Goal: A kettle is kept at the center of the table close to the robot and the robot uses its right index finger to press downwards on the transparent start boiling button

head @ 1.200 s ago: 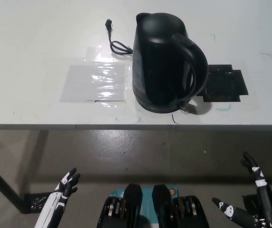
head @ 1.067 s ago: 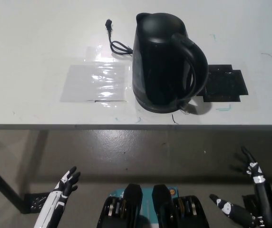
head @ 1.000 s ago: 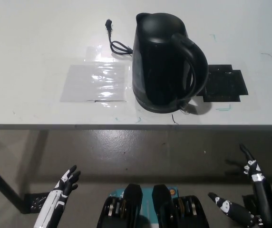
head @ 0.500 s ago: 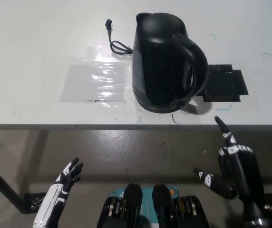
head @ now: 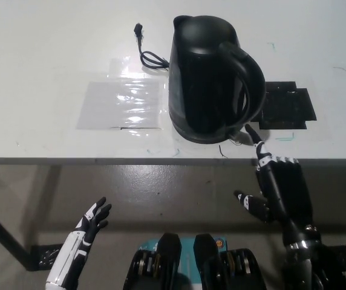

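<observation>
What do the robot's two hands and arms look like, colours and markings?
The left hand is white with dark, slender fingers on a white forearm. The right hand and arm are black, with small white marks on the fingers and a glossy rounded wrist.

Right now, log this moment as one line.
right hand: pointing near kettle base, not touching | left hand: open, resting low | button: unpressed

Kettle handle (head: 250, 78) arches over the button side, black pad (head: 286, 107) just right — clear plastic sheet left, cord (head: 149, 55) behind.
</observation>
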Robot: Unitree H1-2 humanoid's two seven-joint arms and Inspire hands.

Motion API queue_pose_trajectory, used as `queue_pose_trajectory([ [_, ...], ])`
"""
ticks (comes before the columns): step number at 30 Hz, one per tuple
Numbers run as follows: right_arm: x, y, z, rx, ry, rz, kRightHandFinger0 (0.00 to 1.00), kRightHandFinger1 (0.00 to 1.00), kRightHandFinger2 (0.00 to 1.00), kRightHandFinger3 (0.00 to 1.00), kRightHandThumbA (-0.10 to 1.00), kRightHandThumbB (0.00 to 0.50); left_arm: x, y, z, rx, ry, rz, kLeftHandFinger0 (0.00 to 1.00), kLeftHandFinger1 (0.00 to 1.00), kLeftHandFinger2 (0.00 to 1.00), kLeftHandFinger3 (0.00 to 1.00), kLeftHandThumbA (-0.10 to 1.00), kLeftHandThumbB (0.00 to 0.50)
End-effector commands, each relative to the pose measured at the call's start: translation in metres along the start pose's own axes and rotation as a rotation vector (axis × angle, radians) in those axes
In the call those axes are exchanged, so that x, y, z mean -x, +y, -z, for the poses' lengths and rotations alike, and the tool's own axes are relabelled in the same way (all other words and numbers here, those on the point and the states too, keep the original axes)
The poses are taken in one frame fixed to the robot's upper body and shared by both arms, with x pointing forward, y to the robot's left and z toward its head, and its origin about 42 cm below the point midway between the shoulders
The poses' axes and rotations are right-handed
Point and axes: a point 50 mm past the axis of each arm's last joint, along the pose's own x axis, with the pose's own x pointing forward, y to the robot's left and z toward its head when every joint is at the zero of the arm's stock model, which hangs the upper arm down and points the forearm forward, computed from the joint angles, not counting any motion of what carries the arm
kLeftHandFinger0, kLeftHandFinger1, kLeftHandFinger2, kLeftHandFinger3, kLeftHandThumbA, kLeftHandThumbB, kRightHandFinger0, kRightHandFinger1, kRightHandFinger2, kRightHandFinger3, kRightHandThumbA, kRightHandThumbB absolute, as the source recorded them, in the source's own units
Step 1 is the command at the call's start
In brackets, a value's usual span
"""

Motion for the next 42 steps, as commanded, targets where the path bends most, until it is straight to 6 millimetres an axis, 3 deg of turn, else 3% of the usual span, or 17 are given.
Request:
queue_pose_trajectory([
  [1,-0.016,-0.002,-0.003,0.050,0.020,0.021,0.00,0.00,0.00,1.00,1.00,0.304,-0.004,0.000,-0.012,0.012,-0.074,0.018,1.00,1.00,1.00,1.00,1.00,0.310],
  [15,-0.022,0.016,0.015,0.057,0.089,-0.045,0.00,0.00,0.00,1.00,1.00,0.288,-0.004,-0.003,-0.010,0.017,-0.063,0.029,1.00,1.00,1.00,1.00,1.00,0.307],
  [32,-0.034,0.010,0.019,0.082,0.108,-0.034,0.00,0.00,0.00,1.00,1.00,0.277,-0.005,-0.003,-0.010,0.007,-0.061,0.033,1.00,1.00,1.00,1.00,1.00,0.300],
  [42,-0.040,0.011,0.019,0.089,0.115,-0.036,0.00,0.00,0.00,1.00,1.00,0.267,-0.006,-0.003,-0.011,0.011,-0.065,0.038,1.00,1.00,1.00,1.00,1.00,0.322],
])
